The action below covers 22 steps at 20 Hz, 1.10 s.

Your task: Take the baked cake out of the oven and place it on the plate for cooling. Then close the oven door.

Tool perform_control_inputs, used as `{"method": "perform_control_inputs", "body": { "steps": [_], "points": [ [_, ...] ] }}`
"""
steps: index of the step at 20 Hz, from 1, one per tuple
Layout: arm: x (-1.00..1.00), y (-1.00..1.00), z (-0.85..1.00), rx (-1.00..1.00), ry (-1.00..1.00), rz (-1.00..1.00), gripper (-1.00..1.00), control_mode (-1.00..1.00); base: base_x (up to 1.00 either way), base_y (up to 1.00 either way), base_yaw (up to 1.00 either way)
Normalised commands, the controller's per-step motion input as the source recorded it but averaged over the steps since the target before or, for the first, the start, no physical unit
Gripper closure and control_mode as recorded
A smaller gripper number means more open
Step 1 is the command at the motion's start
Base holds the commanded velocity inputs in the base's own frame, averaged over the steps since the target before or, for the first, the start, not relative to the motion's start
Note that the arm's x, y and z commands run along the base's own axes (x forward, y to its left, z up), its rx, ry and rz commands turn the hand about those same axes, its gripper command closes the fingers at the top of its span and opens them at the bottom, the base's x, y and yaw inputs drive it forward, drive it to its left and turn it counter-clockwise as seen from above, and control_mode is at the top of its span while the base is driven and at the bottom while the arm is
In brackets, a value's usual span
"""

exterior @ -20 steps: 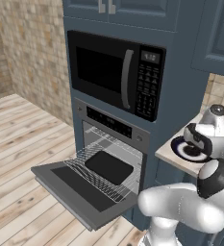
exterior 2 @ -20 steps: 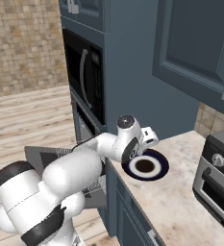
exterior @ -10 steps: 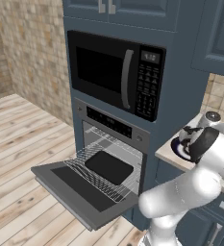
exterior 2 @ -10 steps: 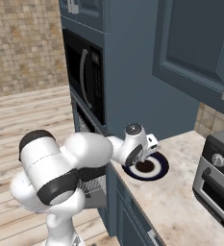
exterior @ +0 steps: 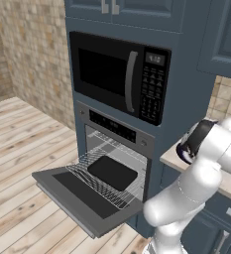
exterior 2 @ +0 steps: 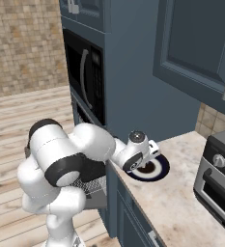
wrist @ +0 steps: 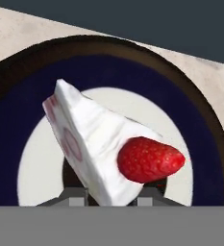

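Observation:
In the hand view the cake (wrist: 99, 149), a white slice with pink sides and a red strawberry on top, sits between my fingertips just over the plate (wrist: 17, 115), which has a navy rim, a white ring and a dark centre. My gripper (wrist: 111, 198) is shut on the cake's lower end. From the right base view the gripper (exterior 2: 151, 153) hangs over the far left part of the plate (exterior 2: 161, 170) on the counter. The oven (exterior: 118, 130) stands open, its door (exterior: 82, 196) dropped down flat.
A flat black tray (exterior: 112, 171) lies on the pulled-out wire rack. The black microwave (exterior: 117, 74) is above the oven. A steel toaster oven (exterior 2: 217, 169) stands on the beige counter (exterior 2: 172, 202) to the right of the plate. Blue cabinets hang overhead.
My arm has stretched out and the hand has come down closer over the plate, still holding the cake. The oven door has stayed open.

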Motion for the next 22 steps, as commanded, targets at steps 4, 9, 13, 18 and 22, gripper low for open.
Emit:
{"method": "perform_control_inputs", "body": {
  "steps": [4,9,13,18,22],
  "points": [
    [0.22,-0.07,0.06,0.0,0.0,0.06,-1.0,-1.0,0.0,0.0,0.0],
    [0.04,-0.04,0.47,0.03,0.0,0.02,-1.0,-1.0,0.0,0.0,0.0],
    [-0.43,0.26,0.98,0.03,0.0,0.0,-1.0,-1.0,0.0,0.0,0.0],
    [-0.8,0.83,0.87,0.0,0.09,0.0,-1.0,-1.0,0.0,0.0,0.0],
    [-0.68,1.0,0.52,-0.03,0.27,0.08,-1.0,-1.0,0.0,0.0,0.0]
  ]
}}
